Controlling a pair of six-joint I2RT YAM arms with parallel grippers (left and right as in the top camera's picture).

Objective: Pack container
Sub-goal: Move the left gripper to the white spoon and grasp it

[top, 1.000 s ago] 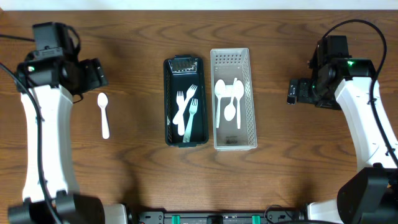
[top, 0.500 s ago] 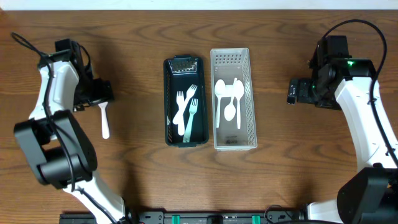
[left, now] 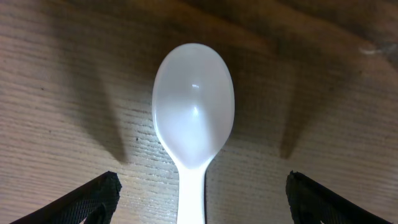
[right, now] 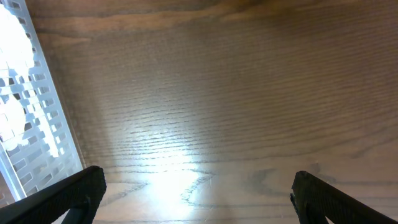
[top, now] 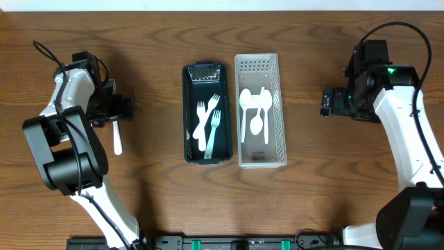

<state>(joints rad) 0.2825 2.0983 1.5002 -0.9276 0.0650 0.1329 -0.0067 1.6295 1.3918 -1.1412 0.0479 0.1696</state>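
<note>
A white plastic spoon (top: 117,139) lies on the wood table at the left; in the overhead view only its handle shows below the gripper. In the left wrist view its bowl (left: 194,106) fills the centre. My left gripper (top: 118,110) is open, low over the spoon, with a finger on each side of the handle (left: 199,199). A black container (top: 187,118) holds white forks (top: 211,121). A white perforated basket (top: 281,118) beside it holds white spoons (top: 255,111). My right gripper (top: 325,102) is open and empty over bare table (right: 199,193).
The two containers stand side by side at the table's middle, with a narrow gap between them. The white basket's edge (right: 28,106) shows at the left of the right wrist view. Bare wood lies between the left spoon and the black container.
My left arm has swung in and its gripper has moved down and right onto the loose spoon, now covering the bowl. The right arm has not moved.
</note>
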